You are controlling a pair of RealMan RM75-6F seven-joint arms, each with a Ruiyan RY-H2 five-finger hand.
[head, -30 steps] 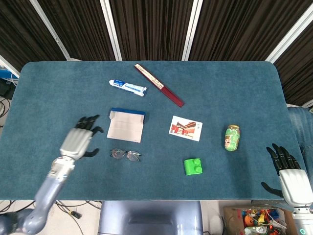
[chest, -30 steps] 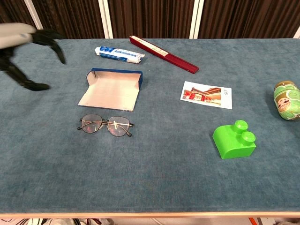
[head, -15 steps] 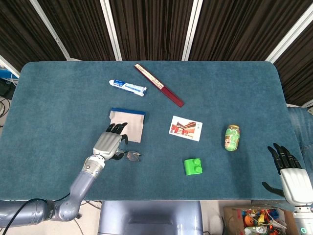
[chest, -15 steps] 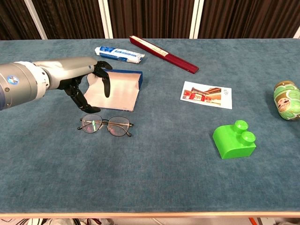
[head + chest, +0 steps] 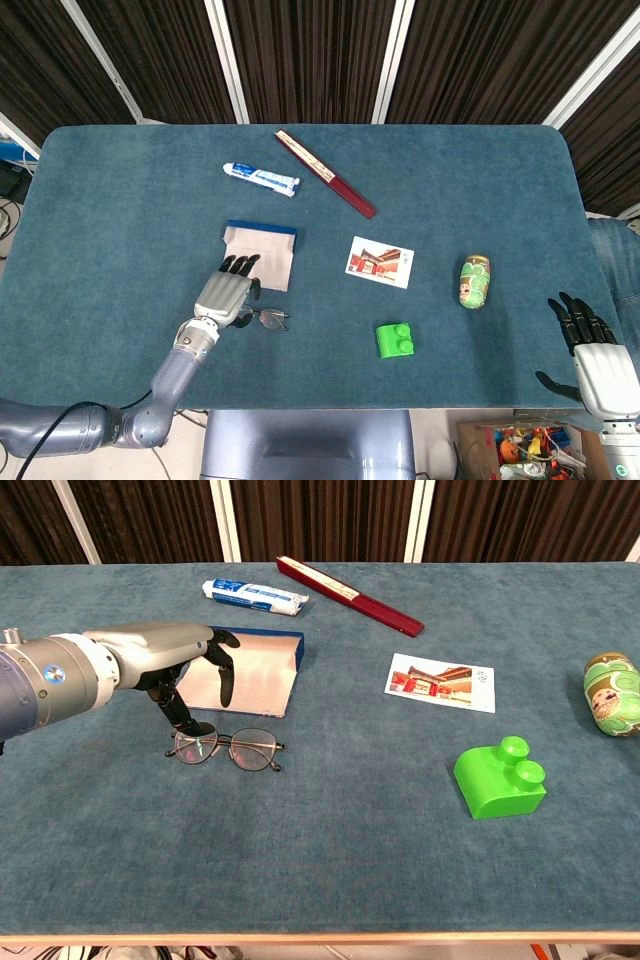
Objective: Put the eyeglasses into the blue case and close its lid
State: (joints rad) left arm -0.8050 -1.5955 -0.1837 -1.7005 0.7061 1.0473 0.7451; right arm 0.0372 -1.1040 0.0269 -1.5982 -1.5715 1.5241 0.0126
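Eyeglasses [image 5: 225, 749]: folded on the blue table [image 5: 380, 880], lenses side by side, long axis running left to right across the near-left part of the cloth. They sit just in front of the blue case [image 5: 243, 671], near it but not touching it that I can see.

Blue case: lying open, pale lining upward, blue lid edge along the far side. Nothing inside it.

Left hand [image 5: 190, 660]: over the left lens end of the eyeglasses and the near-left corner of the case, fingers [image 5: 226, 676] spread and curved downward, thumb reaching down to the frame's left end. It holds nothing; from the chest view I cannot tell whether the thumb tip actually touches the frame. In the head view the hand [image 5: 226, 293] covers the left part of the glasses, leaving the right lens visible.

Right hand [image 5: 590, 345]: open, fingers apart, at the near-right table edge, well apart from everything.

Governing relation: the eyeglasses lie directly beneath and slightly right of the left hand, their long axis crossing its fingers. The left hand is by far the nearer, so the pickup looks to be its job; the case lies just beyond.
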